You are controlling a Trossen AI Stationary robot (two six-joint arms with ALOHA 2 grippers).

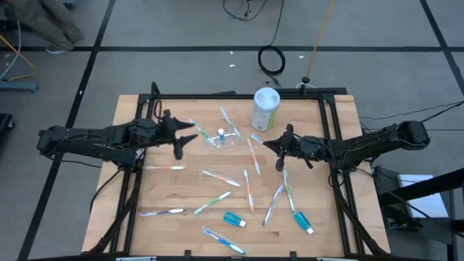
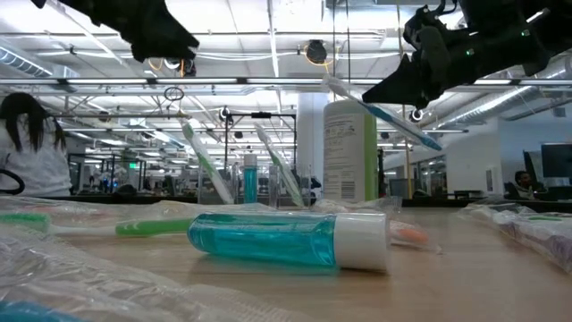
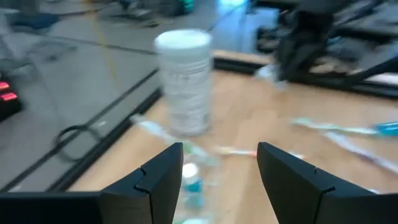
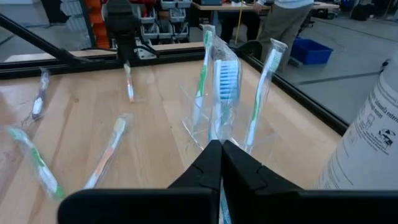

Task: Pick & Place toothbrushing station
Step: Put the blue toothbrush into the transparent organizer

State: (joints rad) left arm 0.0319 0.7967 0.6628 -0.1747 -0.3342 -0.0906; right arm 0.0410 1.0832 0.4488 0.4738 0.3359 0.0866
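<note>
1. We see the right gripper (image 1: 270, 143) over the wooden counter (image 1: 181, 196), at abt 3 o'clock from the small clear plastic cup (image 1: 225, 138) and just beside it, raised above the surface.
2. Its jaws are pressed together on a wrapped blue-bristled toothbrush (image 4: 227, 81); in the low view that brush (image 2: 384, 112) slants through the air under the gripper (image 2: 393, 89), not touching the counter.
3. The clear cup stands near the counter's far edge, w/ two green-handled toothbrushes (image 4: 202, 74) standing tilted in it and a small bottle of blue liquid upright inside.
4. The tall white-and-green cylindrical canister (image 1: 265, 109) stands at abt 1 o'clock from the cup, near but apart.
5. The left gripper (image 1: 181, 141) hovers at abt 9 o'clock from the cup, close by; jaws part open, nothing between them, per the left wrist view (image 3: 217, 180).
6. More thin wrapped pastel-handled toothbrushes (image 1: 217, 177) lie scattered flat from 5 to 8 o'clock of the cup, well apart from it.
7. Two more bottles of blue liquid lie flat: one (image 1: 233, 220) at abt 6 o'clock near the counter's near edge, another w/ white cap (image 1: 302, 222) at abt 4 o'clock.
8. A person (image 2: 31, 148) sits in the room beyond the counter in the low view.
</note>
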